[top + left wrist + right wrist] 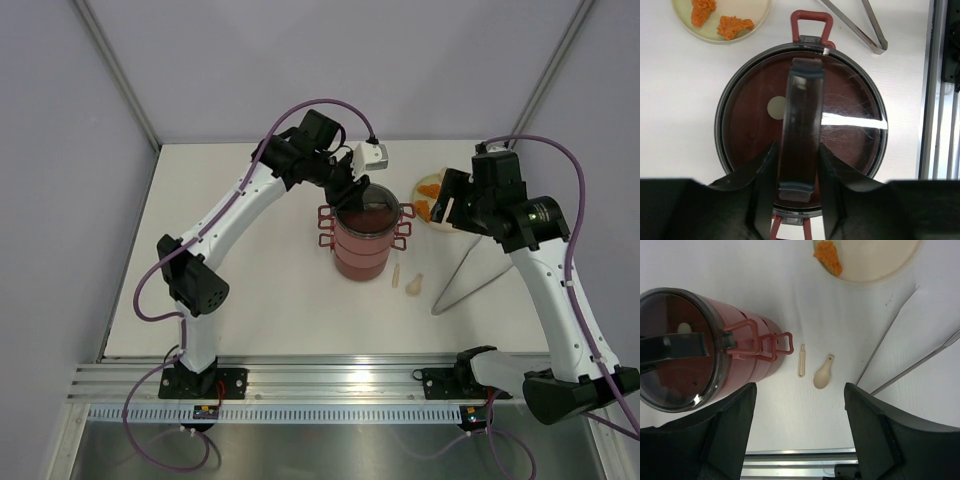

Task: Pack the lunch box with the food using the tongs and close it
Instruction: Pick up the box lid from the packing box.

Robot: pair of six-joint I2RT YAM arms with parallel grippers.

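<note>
The lunch box stands stacked in the middle of the table, dark red with side clips, under a see-through grey top lid. My left gripper comes down on the lid from above, its fingers pressed against both sides of the lid's dark handle bar. The silver tongs lie on the table to the right of the box, held by nothing. Orange food pieces sit on a cream plate. My right gripper hangs open and empty over the table right of the box.
A beige spoon and a short beige stick lie between the lunch box and the tongs. The plate sits at the back right. The arms' rail runs along the table's near edge.
</note>
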